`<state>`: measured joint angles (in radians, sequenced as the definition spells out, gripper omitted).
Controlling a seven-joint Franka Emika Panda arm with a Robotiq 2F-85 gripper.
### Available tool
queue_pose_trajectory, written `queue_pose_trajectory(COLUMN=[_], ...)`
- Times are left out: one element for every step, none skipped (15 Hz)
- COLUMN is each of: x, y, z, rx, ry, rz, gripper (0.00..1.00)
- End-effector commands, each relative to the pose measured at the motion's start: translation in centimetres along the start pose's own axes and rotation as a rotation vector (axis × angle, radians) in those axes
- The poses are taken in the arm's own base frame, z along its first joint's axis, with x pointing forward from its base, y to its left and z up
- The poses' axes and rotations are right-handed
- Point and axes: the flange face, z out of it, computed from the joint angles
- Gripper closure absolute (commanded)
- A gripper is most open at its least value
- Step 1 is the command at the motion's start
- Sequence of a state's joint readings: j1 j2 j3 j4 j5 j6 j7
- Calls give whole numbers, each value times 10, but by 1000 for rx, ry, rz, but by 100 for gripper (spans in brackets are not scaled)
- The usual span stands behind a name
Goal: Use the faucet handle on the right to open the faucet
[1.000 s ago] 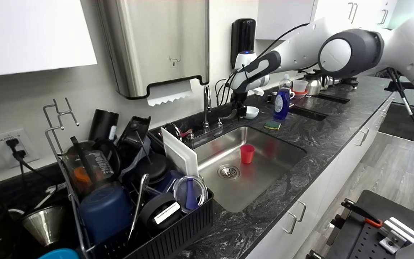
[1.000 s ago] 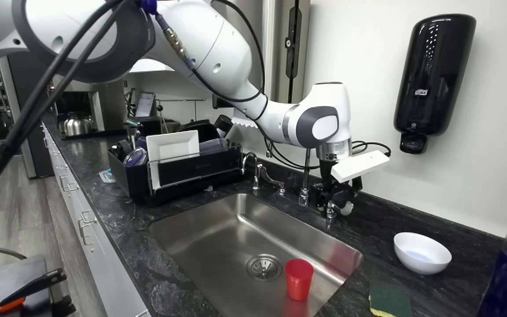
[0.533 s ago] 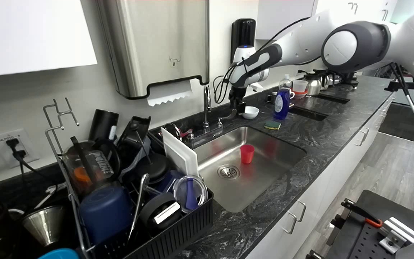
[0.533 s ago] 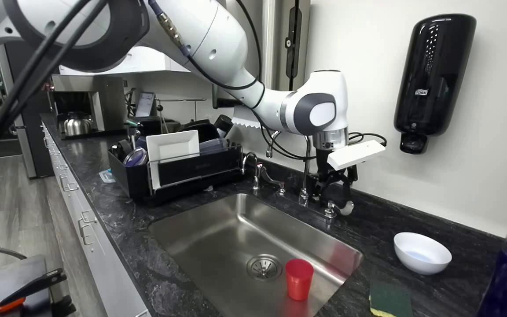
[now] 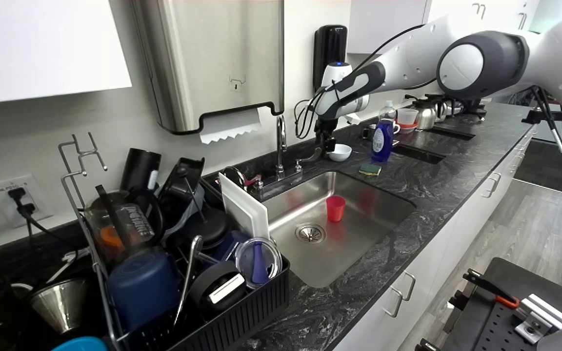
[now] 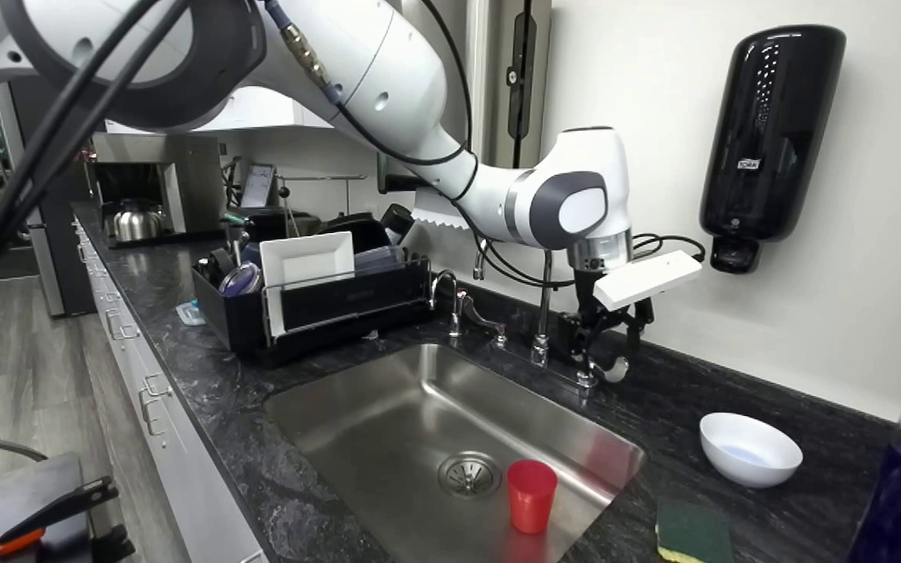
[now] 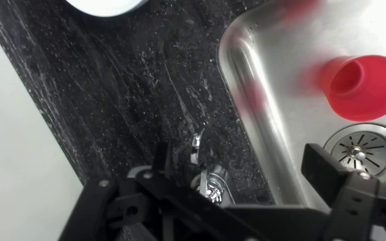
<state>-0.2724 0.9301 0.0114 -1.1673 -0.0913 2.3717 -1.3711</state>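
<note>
Though tool (image 6: 611, 352) has lifted over last second and eased slightly away from faucet (image 6: 544, 313), faucet handle (image 6: 615, 370) on faucet's right looks unmoved in an exterior view. In an exterior view, red cup (image 5: 335, 208) stands in sink (image 5: 320, 258), no stream visible. Wrist view: fingers (image 7: 320, 170) spread well apart, one crossing over handle; touching or not, can't tell. I judge faucet unopened, tool lining up; next calls for contact, then push.
</note>
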Motion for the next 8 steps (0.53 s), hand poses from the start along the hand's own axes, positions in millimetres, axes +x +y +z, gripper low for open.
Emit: queue_pose_trajectory(x=[-3,-3,-2,-2,-1,-1,0,0], y=[-4,-6,-9,-11,-13,-15,-16,-16], z=[8,10,12,15,18,20,19,17], rx=[-3,17,35,45,54,63,67,71], ry=[6,5,6,14,10,12,19,23], rz=[8,1,-7,-11,-11,-11,-14,-15], gripper=[0,0,0,0,0,0,0,0])
